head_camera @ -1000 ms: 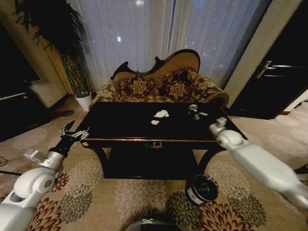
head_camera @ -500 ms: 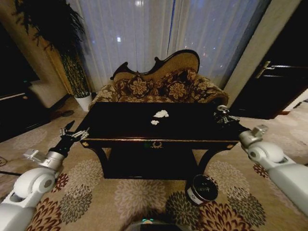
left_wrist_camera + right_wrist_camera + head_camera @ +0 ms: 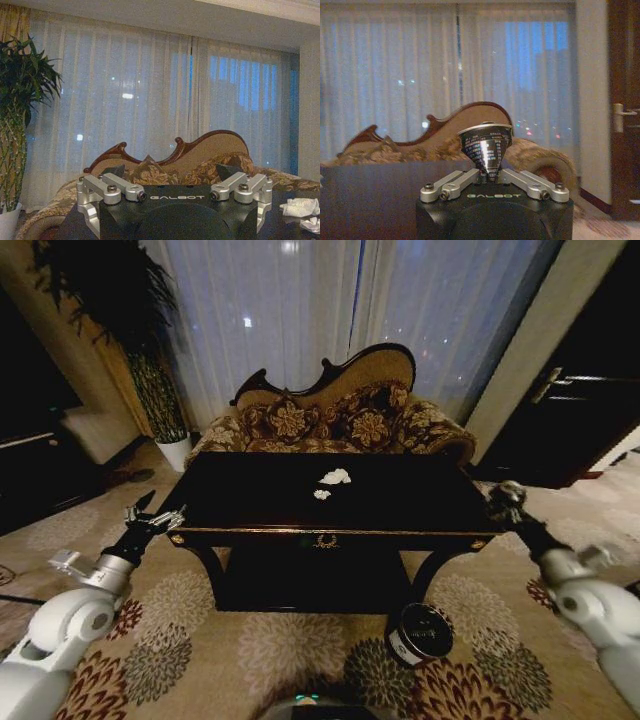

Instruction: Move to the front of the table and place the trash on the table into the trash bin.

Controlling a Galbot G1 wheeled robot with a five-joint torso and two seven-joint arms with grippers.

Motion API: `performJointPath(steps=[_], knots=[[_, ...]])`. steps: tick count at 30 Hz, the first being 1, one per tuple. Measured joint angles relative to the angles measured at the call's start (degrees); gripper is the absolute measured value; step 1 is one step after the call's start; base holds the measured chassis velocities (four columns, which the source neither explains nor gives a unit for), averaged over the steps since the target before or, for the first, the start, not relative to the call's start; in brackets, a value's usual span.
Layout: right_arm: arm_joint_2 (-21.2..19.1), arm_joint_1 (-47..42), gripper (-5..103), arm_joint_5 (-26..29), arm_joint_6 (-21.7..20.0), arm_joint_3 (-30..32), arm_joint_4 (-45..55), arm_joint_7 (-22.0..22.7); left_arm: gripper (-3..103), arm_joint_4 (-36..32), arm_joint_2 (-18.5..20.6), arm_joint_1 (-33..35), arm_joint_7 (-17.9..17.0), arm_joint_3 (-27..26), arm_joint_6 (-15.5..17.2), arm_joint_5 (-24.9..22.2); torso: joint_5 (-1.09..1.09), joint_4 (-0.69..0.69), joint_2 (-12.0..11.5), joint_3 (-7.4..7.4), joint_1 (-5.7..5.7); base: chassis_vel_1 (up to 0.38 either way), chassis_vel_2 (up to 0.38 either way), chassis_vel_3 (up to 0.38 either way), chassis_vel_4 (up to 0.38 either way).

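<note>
R claw (image 3: 507,502) grips a black cone-shaped item (image 3: 486,146) with white print, held off the counter's (image 3: 250,502) R end.
L claw (image 3: 152,518) hangs w/ fingers spread by the counter's L front corner, holding nothing. Two white paper wads (image 3: 331,480) lie near the counter's middle, towards the sofa (image 3: 330,415). Trash bin (image 3: 420,632) sits upright on the carpet (image 3: 200,640), by the counter's R front leg, below the R arm.

Head cam high, looking forward-down across table (image 3: 330,502), sofa (image 3: 330,415) at 12 o'clock; both wrist cams low near tabletop level, facing same sofa (image 3: 190,165) and curtains (image 3: 420,65), shared with head view
</note>
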Motion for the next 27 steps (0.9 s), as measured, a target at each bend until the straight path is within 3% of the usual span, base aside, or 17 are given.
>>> performJointPath(steps=[9,14,21,27], knots=[[7.01,-5.08,0,-5.65,4.92,0.21,-2.59,-2.61,100,0.00,0.00,0.00,0.00,0.00,0.00,0.00,-0.01,0.02,0.00,0.00,0.01,0.000,0.000,0.000,0.000],[9.83,-4.74,0,-11.06,7.73,-4.61,-7.08,-3.25,100,0.00,0.00,0.00,0.00,0.00,0.00,0.00,0.02,0.00,-0.01,0.00,0.01,0.000,0.000,0.000,0.000],[12.62,2.29,0,-18.68,11.20,-14.15,-18.51,-3.30,100,0.00,0.00,0.00,0.00,0.00,0.00,0.00,0.02,0.01,-0.01,0.01,0.01,0.000,0.000,0.000,0.000],[13.33,8.39,0,-21.41,13.11,-20.53,-27.70,-4.05,100,0.00,0.00,0.00,0.00,0.00,0.00,0.00,0.00,0.02,-0.01,0.01,0.02,0.000,0.000,0.000,0.000]])
